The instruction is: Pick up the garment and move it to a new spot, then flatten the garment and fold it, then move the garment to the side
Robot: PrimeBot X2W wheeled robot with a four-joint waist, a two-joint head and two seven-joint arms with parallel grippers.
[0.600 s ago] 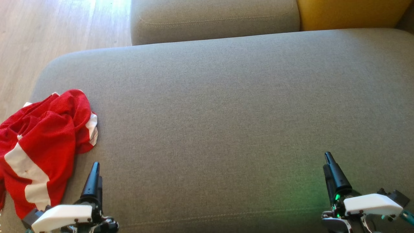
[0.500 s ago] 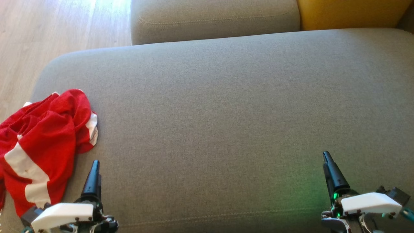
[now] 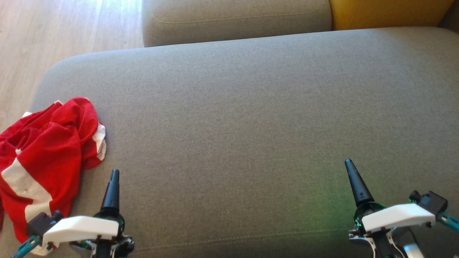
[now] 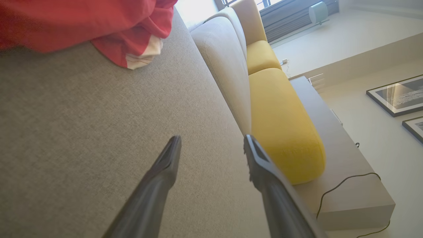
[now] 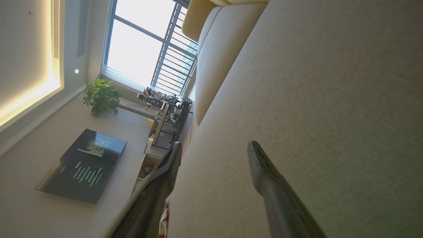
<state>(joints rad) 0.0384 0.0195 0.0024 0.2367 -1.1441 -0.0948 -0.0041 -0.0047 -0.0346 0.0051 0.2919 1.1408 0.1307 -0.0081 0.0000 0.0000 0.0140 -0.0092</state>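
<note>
Living room, sofa. A wide grey seat cushion (image 3: 251, 125) takes up most of the head view. A grey back cushion (image 3: 233, 18) and a yellow cushion (image 3: 387, 14) sit behind it, with wood floor (image 3: 53, 28) off its left end.

Garment (image 3: 46, 150): red with white bands, limp knit. It lies in a crumpled heap at the left end of the seat cushion, toward the front. Its outer part seems to spill past the cushion's left edge, but that is hard to confirm.

Left hand (image 4: 211, 142): fingers spread wide, nothing between them. It is low over the cushion's front-left, just beside the heap and not touching it.

Right hand (image 5: 213, 147): equally wide, holding nothing. It is over the cushion's front-right, well apart from the garment.

Step, as I judge it: the first pick-up, not yet begun. To do it well:
- Swing the left hand toward the cushion's left end.
- Come down on a raised ridge of cloth rather than the flat rim.
- Close through a few layers only.
- Lift until the trailing part clears, then carry it to the cushion's bare middle.

The cloth will likely droop and drag, so watch the part near the edge.

Orientation: the heap's long axis runs front to back along the cushion's left end. Neck, hem and sleeves cannot be told apart, so there is no saying which way it points.
</note>
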